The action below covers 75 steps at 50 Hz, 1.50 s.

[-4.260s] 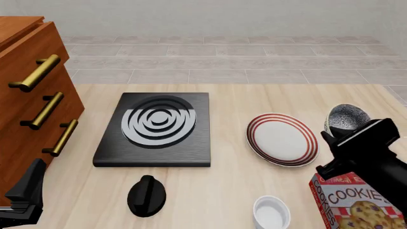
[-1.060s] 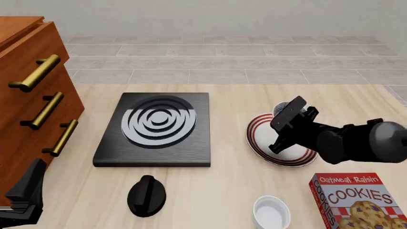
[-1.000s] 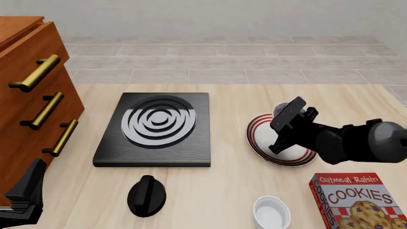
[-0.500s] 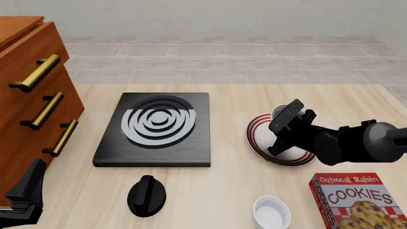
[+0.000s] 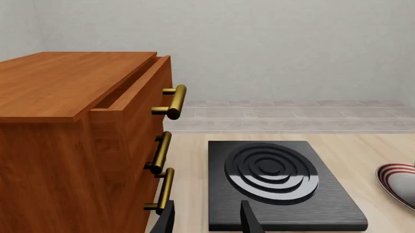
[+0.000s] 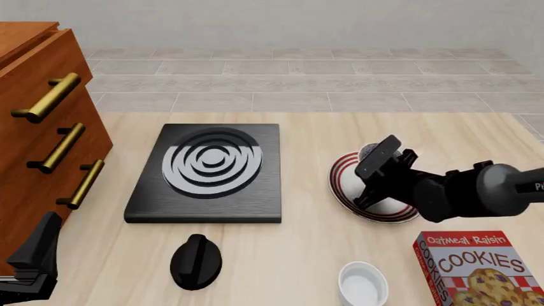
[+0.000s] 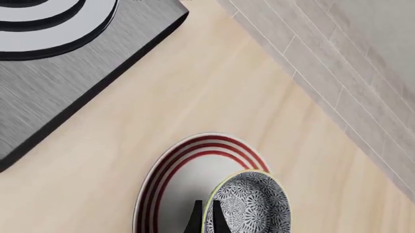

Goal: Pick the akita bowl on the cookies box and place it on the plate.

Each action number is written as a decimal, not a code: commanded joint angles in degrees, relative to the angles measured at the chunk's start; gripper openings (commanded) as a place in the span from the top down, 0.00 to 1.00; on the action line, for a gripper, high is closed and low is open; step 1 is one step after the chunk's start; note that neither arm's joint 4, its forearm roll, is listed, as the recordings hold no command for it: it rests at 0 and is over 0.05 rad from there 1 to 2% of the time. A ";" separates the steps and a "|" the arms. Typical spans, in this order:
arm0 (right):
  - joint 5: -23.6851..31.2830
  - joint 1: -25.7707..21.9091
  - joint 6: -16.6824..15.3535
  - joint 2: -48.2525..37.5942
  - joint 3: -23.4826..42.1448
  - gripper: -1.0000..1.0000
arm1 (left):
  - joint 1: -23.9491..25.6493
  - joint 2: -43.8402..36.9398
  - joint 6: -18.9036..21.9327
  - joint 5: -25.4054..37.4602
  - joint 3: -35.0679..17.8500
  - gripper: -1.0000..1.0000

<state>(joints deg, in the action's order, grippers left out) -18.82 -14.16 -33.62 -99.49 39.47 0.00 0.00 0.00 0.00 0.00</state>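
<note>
The akita bowl (image 7: 250, 206), dark with a fine white pattern, hangs over the red-ringed plate (image 7: 162, 179), and my right gripper (image 7: 206, 219) is shut on its rim. In the front view the right gripper (image 6: 371, 160) sits above the plate (image 6: 342, 189), hiding nearly all of the bowl (image 6: 367, 151). I cannot tell whether the bowl touches the plate. The cookies box (image 6: 476, 268) lies at the front right with nothing on it. My left gripper (image 5: 206, 222) is open and empty near the cabinet.
A black stove burner (image 6: 208, 164) lies left of the plate, with a black knob (image 6: 195, 260) in front of it. A plain white small bowl (image 6: 363, 285) stands beside the cookies box. A wooden drawer cabinet (image 6: 42, 127) fills the left side.
The right gripper carried the bowl from above the cookies box to the plate. Over the last second it sank slightly and edged left. The left arm has not moved.
</note>
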 commanded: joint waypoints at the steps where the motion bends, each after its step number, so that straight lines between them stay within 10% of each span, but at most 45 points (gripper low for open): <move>1: -0.35 -0.36 1.16 -0.34 0.26 1.00 | 0.00 0.00 0.00 0.00 0.00 0.00; 20: -1.40 -0.59 2.53 -2.41 0.55 1.00 | 0.00 0.00 0.00 0.00 0.00 0.00; 21: -1.08 -1.05 2.77 -2.38 0.35 0.00 | 0.00 0.00 0.00 0.00 0.00 0.00; 75: -3.88 -6.02 6.73 5.52 -6.06 0.00 | 0.00 0.00 0.00 0.00 0.00 0.00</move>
<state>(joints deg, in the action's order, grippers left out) -22.18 -18.50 -28.15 -97.44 35.62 0.00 0.00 0.00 0.00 0.00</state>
